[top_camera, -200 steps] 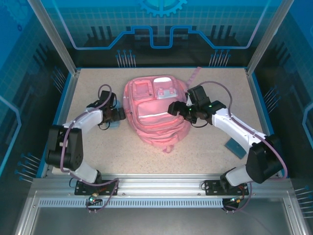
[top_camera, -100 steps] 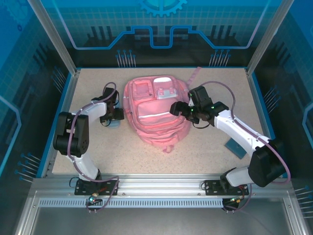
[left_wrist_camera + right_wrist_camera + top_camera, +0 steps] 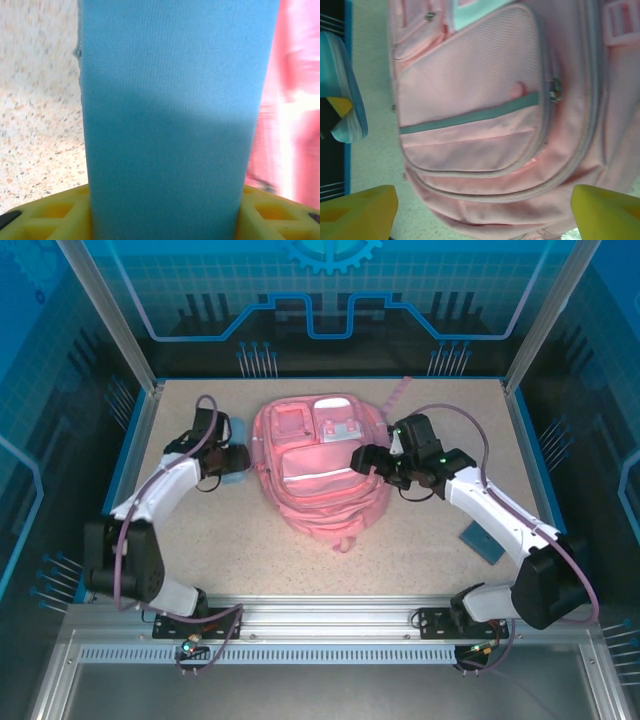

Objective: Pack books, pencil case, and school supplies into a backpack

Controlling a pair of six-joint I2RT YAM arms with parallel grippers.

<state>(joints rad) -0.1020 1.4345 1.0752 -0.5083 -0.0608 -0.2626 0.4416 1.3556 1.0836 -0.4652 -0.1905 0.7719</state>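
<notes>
The pink backpack (image 3: 320,465) lies flat in the middle of the table, front pockets up. The light blue pencil case (image 3: 237,430) sits just left of it, and my left gripper (image 3: 231,458) is closing across its middle. In the left wrist view the pencil case (image 3: 175,110) fills the gap between my yellow fingers (image 3: 45,215), touching both, with the backpack (image 3: 295,100) at the right edge. My right gripper (image 3: 362,458) hangs open over the backpack's right side. Its fingertips (image 3: 360,210) stand wide apart over the front pocket (image 3: 475,115). One dark blue book (image 3: 482,542) lies at the right.
Blue walls and aluminium posts ring the speckled table (image 3: 420,550). A pink strap (image 3: 400,392) trails from the backpack toward the far right. The pencil case (image 3: 350,90) shows at the left of the right wrist view.
My left gripper is closing onto the pencil case and its wrist has swung toward the far side. The right gripper has drawn back slightly toward the backpack's right edge, still open.
</notes>
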